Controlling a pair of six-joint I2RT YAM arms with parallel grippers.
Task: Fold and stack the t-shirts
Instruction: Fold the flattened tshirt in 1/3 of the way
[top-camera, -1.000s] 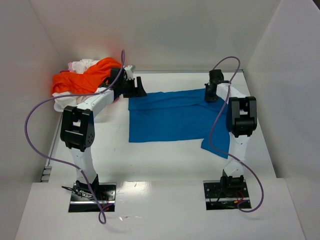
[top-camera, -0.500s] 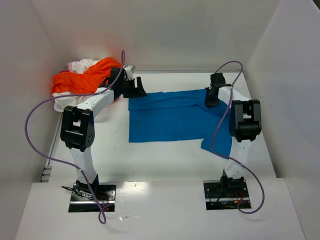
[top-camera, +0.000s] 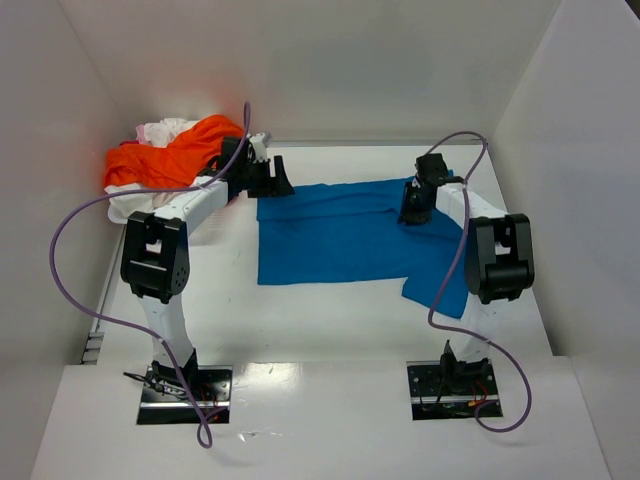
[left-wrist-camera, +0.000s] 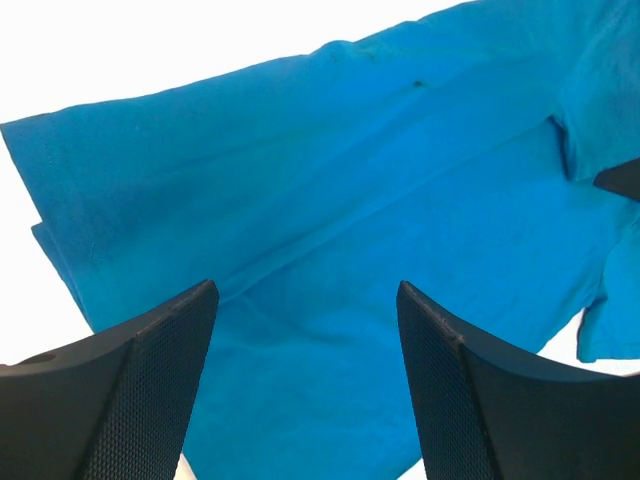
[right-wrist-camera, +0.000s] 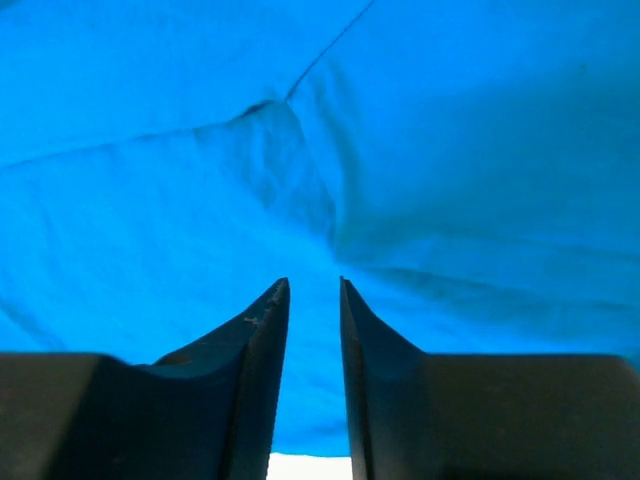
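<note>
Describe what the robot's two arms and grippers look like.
Both white arms have chunky black joint housings and dark base plates. A looping purple cable trails along each. The left gripper and right gripper have black tapered fingers; the left's pads show fine mesh texture.

— What's on the white table (top-camera: 330, 320)?
— A blue shirt (top-camera: 340, 235) lies partly folded across the middle. In the far left corner, an orange shirt (top-camera: 165, 160) is heaped over white shirts (top-camera: 170, 130).

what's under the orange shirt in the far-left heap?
Under the orange t-shirt, white cloth pokes out at its near edge, and white-pink cloth shows behind it. How many shirts that makes cannot be seen: the orange one covers the rest.
</note>
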